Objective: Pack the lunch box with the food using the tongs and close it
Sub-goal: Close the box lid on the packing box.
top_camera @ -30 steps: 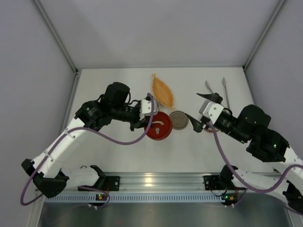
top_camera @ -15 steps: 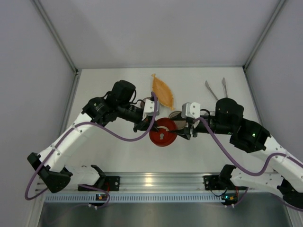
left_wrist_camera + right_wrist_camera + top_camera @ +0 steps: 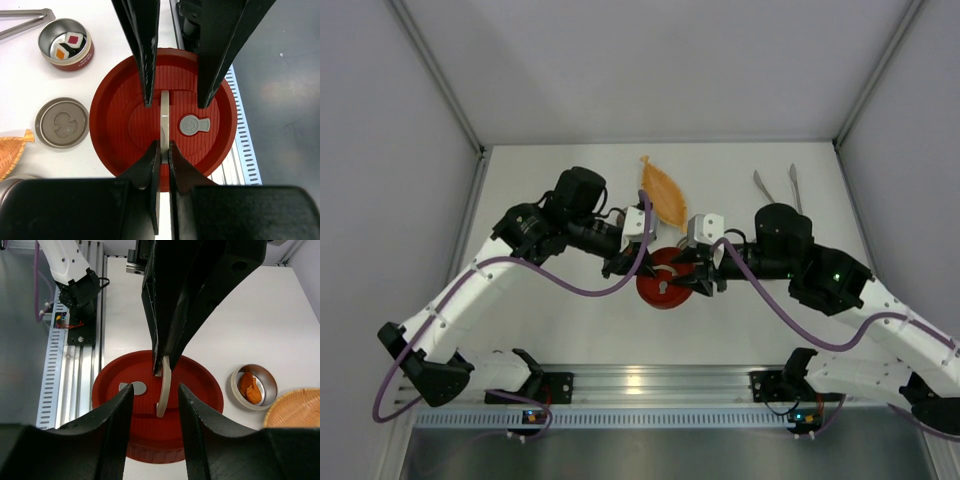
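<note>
The lunch box's round red lid (image 3: 663,285) hangs between both arms. My left gripper (image 3: 164,150) is shut on the lid's thin white handle (image 3: 165,112). My right gripper (image 3: 155,400) is open, one finger on each side of that handle (image 3: 162,390) without touching it. A small metal tin (image 3: 66,44) holds black-and-white food cubes. Another tin (image 3: 254,386) holds orange-brown food lumps. The silver tongs (image 3: 780,185) lie at the back right, away from both grippers. In the top view the left gripper (image 3: 645,262) and right gripper (image 3: 688,280) meet over the lid.
The orange leaf-shaped dish (image 3: 663,192) lies just behind the lid. A flat grey tin lid (image 3: 62,122) rests beside the red lid. The aluminium rail (image 3: 660,385) with both arm bases runs along the near edge. Grey walls enclose the table.
My right arm has swung left from near the tongs to the red lid, its jaws narrowing around the handle. My left gripper has carried the lid slightly right and nearer.
</note>
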Controlling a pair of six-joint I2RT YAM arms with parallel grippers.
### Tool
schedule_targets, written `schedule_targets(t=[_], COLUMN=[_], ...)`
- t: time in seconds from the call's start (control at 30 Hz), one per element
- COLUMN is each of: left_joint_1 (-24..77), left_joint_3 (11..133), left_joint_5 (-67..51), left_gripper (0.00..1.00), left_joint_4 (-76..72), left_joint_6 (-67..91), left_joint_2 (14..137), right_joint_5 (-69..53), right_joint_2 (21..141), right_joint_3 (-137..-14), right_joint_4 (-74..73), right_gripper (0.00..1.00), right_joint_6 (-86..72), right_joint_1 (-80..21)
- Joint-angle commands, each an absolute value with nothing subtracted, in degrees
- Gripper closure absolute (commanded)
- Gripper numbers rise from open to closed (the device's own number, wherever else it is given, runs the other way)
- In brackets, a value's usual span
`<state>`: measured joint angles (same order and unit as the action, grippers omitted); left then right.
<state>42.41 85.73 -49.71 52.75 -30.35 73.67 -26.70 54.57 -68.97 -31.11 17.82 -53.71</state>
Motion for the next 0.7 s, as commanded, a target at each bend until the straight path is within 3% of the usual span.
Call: schedule_targets(t=[0.0, 0.27, 0.57, 0.6, 0.67], left_joint_1=[42.36, 42.36, 42.36, 42.28, 42.28], left_joint_3=[88.50, 88.77, 89.03, 89.03, 88.77], left_joint_5=[-52.21, -52.47, -53.08, -53.17, -52.65], left_gripper=[1.00, 1.00, 1.00, 1.00, 1.00], left_joint_4=[52.03, 52.03, 50.10, 49.92, 49.92], left_joint_6=[-30.32, -29.53, -26.28, -25.93, -25.49], left_joint_2=[73.83, 74.00, 74.44, 74.36, 74.27], right_joint_5=[-27.86, -26.45, -26.45, -26.19, -25.58], right_joint_2=[55.90, 58.62, 60.55, 60.56, 60.03], right_joint_3=[-68.64, -70.31, -71.19, -71.10, -70.93], right_joint_4=[-29.97, -30.14, -32.08, -32.25, -32.52], right_gripper=[0.60, 0.64, 0.91, 0.99, 1.00], right_joint_6=[16.61, 16.00, 16.52, 16.70, 17.14], right_joint_1=[-53.09, -53.09, -53.09, -53.09, -53.00])
